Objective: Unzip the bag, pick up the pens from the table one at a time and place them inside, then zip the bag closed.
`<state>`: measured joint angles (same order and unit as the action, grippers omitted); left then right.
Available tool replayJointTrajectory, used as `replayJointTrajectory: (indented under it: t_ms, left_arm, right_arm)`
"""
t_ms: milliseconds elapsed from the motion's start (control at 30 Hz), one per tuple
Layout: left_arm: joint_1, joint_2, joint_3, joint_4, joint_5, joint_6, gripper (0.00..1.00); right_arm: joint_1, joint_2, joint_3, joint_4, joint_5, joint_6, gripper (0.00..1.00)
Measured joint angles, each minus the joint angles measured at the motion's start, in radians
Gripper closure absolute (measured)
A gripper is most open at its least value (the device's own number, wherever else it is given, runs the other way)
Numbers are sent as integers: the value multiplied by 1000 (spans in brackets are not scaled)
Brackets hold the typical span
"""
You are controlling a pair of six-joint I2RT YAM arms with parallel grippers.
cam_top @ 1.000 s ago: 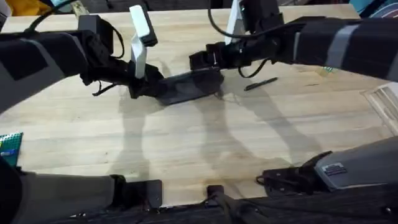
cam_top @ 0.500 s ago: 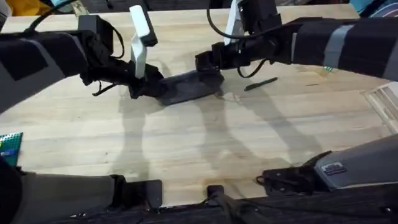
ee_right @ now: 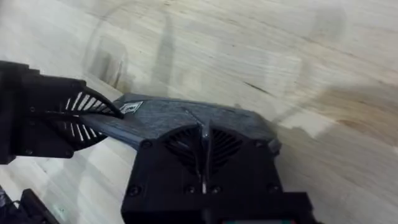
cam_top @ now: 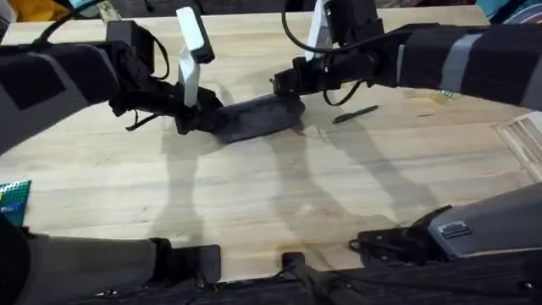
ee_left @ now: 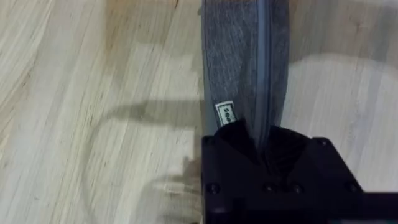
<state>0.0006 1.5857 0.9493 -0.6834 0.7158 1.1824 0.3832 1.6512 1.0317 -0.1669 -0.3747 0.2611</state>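
Observation:
The grey bag (cam_top: 254,119) lies lengthwise on the table (cam_top: 271,195), toward the back. My left gripper (cam_top: 199,119) is shut on its left end; in the left wrist view the bag (ee_left: 245,62) runs away from the clamped black fingers (ee_left: 267,162). My right gripper (cam_top: 286,85) is at the bag's right end. In the right wrist view its fingers (ee_right: 204,149) are pressed together on the zipper line at the top of the bag (ee_right: 174,118), with the left gripper (ee_right: 50,118) beyond. One black pen (cam_top: 356,113) lies on the wood just right of the bag.
A green and blue packet (cam_top: 13,202) sits at the left edge. A clear plastic container (cam_top: 523,135) stands at the right edge. Both arms span the back of the table, and bare wood stretches in front of the bag.
My right gripper has slid a little to the right along the top of the bag. The left gripper, the bag and the pen have stayed put.

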Motion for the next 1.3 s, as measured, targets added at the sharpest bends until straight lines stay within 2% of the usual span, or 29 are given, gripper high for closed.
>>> replayJointTrajectory:
  t_ms: [233,667,1000,1300]
  left_arm:
    - [0,0,0,3,-1,0,955]
    - [4,0,0,3,-2,0,955]
    - [10,0,0,7,-5,0,956]
    - [10,0,0,5,-5,0,956]
  right_arm:
    - [7,-61,0,-12,-17,0,972]
    - [177,-67,0,85,16,3,972]
    - [263,29,0,308,30,61,972]
    - [313,57,0,371,42,76,972]
